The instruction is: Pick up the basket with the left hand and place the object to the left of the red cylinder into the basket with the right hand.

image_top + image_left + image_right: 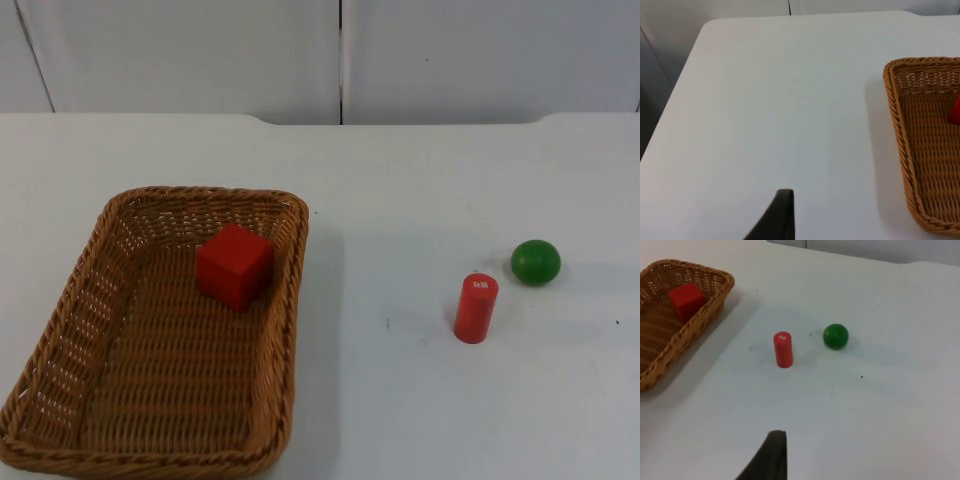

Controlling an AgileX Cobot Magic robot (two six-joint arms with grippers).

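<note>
With the red cube (234, 264) already lying in the wicker basket (90, 300) on the table (420, 400), both tools wait above — both empty, though whether they are open or closed cannot be told. Risk: mistaking the green ball (535, 261) beside the red cylinder (475, 308) for the target.

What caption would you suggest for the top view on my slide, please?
Red cube lying in the wicker basket, with red cylinder and green ball apart on the white table.
</note>
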